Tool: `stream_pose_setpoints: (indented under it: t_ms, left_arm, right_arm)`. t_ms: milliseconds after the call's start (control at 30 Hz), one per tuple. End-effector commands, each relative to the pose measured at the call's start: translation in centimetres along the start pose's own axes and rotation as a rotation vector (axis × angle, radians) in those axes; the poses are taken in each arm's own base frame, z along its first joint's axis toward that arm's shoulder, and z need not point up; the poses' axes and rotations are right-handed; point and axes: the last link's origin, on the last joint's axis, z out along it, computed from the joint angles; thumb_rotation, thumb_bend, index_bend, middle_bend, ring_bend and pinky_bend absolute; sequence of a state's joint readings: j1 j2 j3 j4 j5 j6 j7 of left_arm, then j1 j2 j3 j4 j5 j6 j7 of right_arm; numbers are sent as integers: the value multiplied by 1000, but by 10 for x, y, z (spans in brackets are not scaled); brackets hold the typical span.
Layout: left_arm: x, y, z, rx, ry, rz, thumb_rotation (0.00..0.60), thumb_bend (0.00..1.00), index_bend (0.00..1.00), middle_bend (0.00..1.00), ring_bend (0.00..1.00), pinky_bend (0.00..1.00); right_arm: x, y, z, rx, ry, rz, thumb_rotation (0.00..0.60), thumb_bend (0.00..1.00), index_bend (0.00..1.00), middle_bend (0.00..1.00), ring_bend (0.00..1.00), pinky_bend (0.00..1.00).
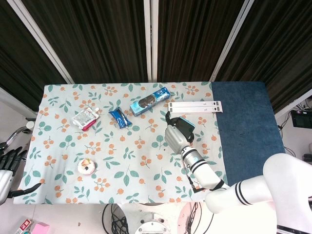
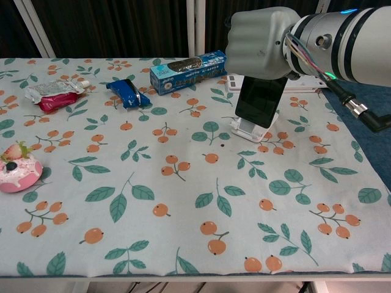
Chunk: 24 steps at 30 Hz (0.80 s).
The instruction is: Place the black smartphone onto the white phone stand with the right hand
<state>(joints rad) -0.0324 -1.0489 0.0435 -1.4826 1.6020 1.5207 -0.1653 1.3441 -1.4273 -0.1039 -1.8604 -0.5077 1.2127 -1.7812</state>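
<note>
In the chest view my right hand [image 2: 259, 43] grips the top of the black smartphone [image 2: 259, 101]. The phone stands nearly upright, screen facing the camera. Its lower edge is just above the ledge of the white phone stand [image 2: 252, 130] on the floral cloth. In the head view the same hand [image 1: 174, 136] covers part of the phone [image 1: 185, 124], and the stand is hidden under it. My left hand [image 1: 8, 165] hangs off the table's left edge, fingers apart and holding nothing.
A blue cookie box [image 2: 189, 71], a blue packet [image 2: 127, 93] and a silver-pink pouch [image 2: 54, 93] lie at the back left. A strawberry cake [image 2: 17, 171] sits at the near left. A white slatted strip [image 2: 313, 83] lies behind the stand, beside a dark blue mat [image 2: 366, 116].
</note>
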Motion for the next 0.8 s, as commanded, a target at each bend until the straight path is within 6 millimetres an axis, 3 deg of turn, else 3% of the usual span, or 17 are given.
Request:
stream_pose_setpoints:
  t_ms: [33,800]
  left_arm:
    - [0,-1,0,2,-2,0,199,0,52,5,0,122]
    - [-1,-4,-3,11,-6,-2,202,0,52,5,0,122]
  right_arm:
    - [1,-3,2,2,1,-3,600,176,621,400,426,129]
    - [2,-13,8,-3,0,-7,600,176,618,399,426,115]
